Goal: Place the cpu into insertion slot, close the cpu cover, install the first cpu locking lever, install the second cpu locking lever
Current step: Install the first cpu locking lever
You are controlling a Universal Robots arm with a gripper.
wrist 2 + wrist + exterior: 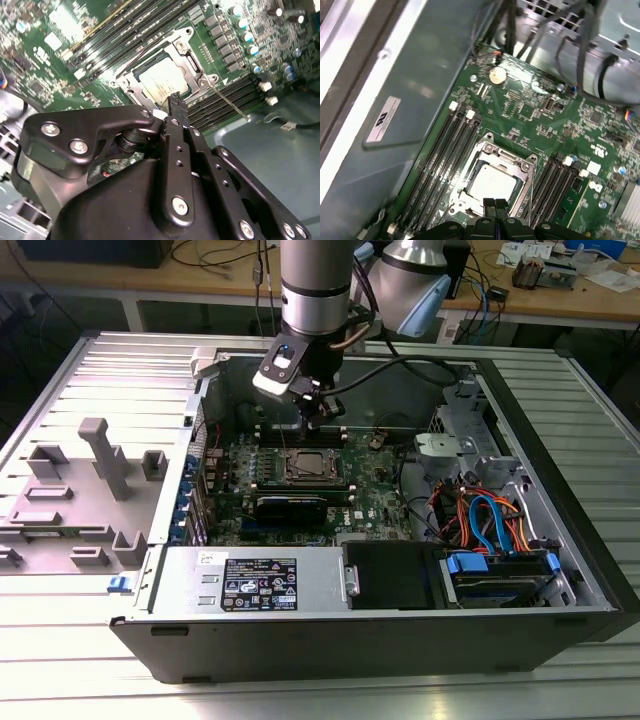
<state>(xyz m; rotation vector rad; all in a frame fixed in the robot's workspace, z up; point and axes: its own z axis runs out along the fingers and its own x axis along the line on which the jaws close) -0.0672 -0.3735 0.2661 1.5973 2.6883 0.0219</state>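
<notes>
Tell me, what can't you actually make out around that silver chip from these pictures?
Near edge of the cpu cover: hidden behind the gripper in both wrist views.
Whether the gripper touches the cpu or the cover: the contact spot is behind its own body.
Whether the locking lever is latched: its catch is too small to tell in the second wrist view and the exterior view.

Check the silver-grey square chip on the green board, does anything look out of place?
The silver-grey square chip sits flat, framed by the thin silver metal cover plate. One oddity: a thin metal lever rod juts from the plate's corner across the black memory slots, apparently unlatched.
</notes>
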